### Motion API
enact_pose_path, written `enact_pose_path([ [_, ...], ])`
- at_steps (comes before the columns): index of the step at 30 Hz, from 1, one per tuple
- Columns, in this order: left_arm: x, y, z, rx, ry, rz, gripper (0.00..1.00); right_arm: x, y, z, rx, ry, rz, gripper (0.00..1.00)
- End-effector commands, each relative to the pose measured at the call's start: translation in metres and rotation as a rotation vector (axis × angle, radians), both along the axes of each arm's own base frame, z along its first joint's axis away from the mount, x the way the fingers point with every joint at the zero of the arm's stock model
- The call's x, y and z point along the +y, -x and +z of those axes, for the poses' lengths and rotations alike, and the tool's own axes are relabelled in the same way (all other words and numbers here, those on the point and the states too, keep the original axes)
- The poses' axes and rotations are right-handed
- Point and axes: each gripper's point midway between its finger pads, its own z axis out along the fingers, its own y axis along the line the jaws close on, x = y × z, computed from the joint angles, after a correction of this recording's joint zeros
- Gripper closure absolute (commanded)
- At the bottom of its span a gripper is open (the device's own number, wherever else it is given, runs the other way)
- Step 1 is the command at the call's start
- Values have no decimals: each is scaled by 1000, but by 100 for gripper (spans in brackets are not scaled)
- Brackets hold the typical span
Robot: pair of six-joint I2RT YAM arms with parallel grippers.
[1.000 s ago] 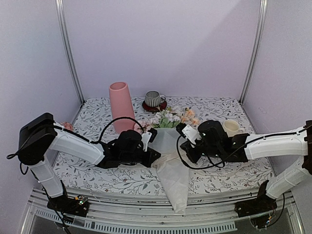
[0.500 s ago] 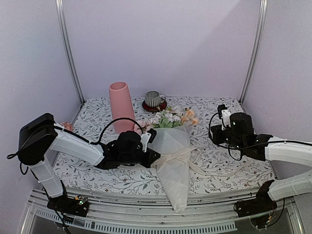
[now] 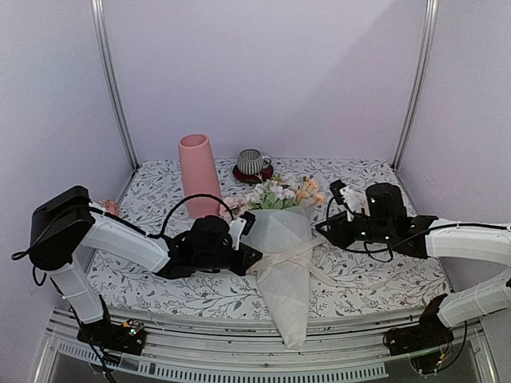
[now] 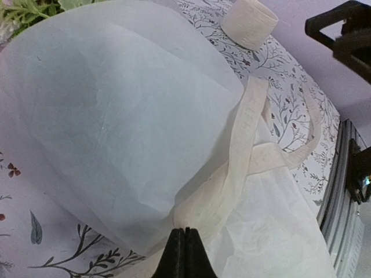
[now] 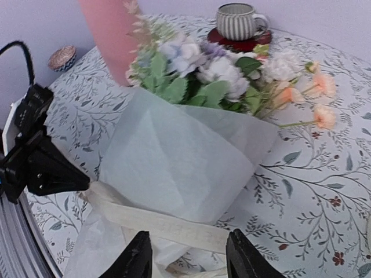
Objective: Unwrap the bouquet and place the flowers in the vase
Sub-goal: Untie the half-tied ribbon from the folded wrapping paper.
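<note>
The bouquet (image 3: 279, 255) lies on the table with its narrow end over the near edge, and its flowers (image 3: 281, 191) point away. Its cream ribbon (image 3: 302, 250) is untied, with a loose end trailing right. My left gripper (image 3: 254, 259) is at the bouquet's left side and shut on the ribbon (image 4: 232, 174), with its tips (image 4: 184, 231) pressed together. My right gripper (image 3: 323, 229) hovers just right of the wrap. It is open (image 5: 188, 255) with nothing held, and the ribbon (image 5: 168, 223) lies under its fingers. The pink vase (image 3: 198, 174) stands upright at the back left.
A grey striped mug (image 3: 252, 162) on a dark red saucer stands behind the flowers. In the left wrist view a cream mug (image 4: 249, 23) shows at the right. A small patterned bowl (image 5: 62, 57) sits at the far left. The bouquet's tip overhangs the table's front edge (image 3: 239, 319).
My right gripper pulled the ribbon out to the right and undid the bow. It then let go, opened and swung back towards the bouquet. The left arm held still.
</note>
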Motion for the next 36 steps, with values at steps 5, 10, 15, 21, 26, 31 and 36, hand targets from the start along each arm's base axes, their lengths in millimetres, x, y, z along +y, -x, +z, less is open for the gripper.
enact_pose_path([
  [5,3,-3,5,-16,33,18,100,75,44,-26,-34,211,334,49],
  [10,6,-5,2,-11,30,35,100,98,45,-37,-74,309,361,49],
  [15,6,-10,-2,1,20,50,100,105,39,-56,-153,479,330,48],
  [21,7,-15,-7,15,19,53,100,105,33,-79,-220,617,307,47],
  [26,6,-16,-11,31,19,44,100,104,24,-90,-239,680,273,42],
  [31,5,-17,-13,39,18,40,100,104,12,-89,-280,703,215,41],
  [36,4,-18,-14,42,20,36,100,113,7,-78,-310,658,194,43],
])
